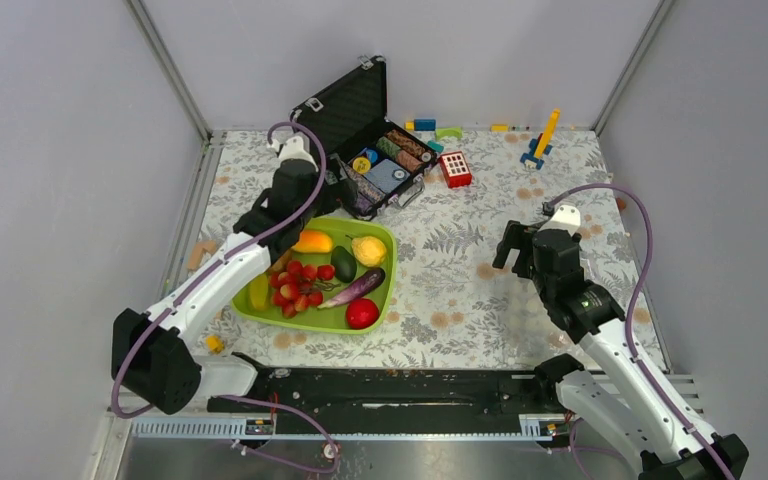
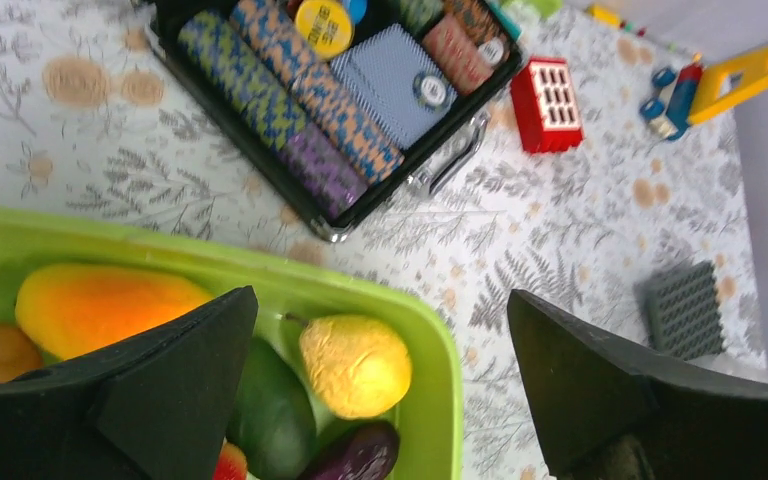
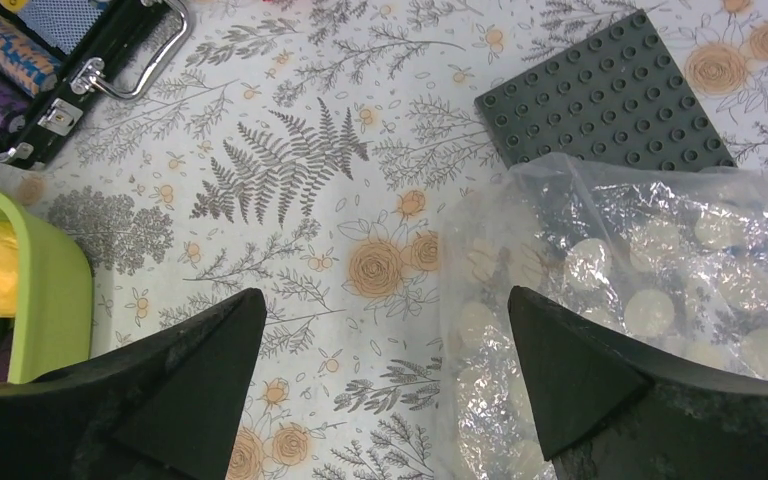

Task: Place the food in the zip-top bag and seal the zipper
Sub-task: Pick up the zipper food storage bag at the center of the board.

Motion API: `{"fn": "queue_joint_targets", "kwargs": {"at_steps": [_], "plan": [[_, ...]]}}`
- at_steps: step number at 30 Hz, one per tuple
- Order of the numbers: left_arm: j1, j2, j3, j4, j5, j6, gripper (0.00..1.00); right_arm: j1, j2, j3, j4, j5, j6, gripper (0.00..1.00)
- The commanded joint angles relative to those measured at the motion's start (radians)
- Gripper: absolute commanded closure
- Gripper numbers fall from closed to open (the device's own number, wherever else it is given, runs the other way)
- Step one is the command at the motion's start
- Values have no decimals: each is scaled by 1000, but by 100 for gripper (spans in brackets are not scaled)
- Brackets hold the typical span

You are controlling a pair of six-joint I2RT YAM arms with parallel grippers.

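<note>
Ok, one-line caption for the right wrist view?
Open right gripper hovers above floral tablecloth beside the dotted zip-top bag, grey baseplate behind it.

Unreadable dark lettering on yellow disc [image 2: 325,22]

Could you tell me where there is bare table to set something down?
Bare floral tablecloth lies between the lime-green plastic tray and the right pincer. Crowded: the far edge, with open black poker-chip case and coloured building blocks.

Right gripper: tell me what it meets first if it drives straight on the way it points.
Probably the zip-top bag: the open right gripper straddles its crumpled edge, one finger over the plastic, the other over bare tablecloth. Depth is unclear, so the cloth could come first.
</note>
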Motion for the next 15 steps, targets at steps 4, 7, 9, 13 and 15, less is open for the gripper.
{"fn": "queue_joint_targets", "kwargs": {"at_steps": [4,7,9,13,15], "plan": [[-5,-119,-110,60,77,7,1,-5,-1,-30,-50,-7,48,0],[-6,-141,-140,68,83,5,1,-6,6,-1,-148,13,105,0],[-6,-152,-165,94,94,4,1,-6,16,12,-206,15,139,0],[-7,-165,-204,146,154,7,1,-6,71,24,-307,-9,221,0],[-7,-171,-237,182,161,14,1,-6,139,24,-330,-32,223,0]]}}
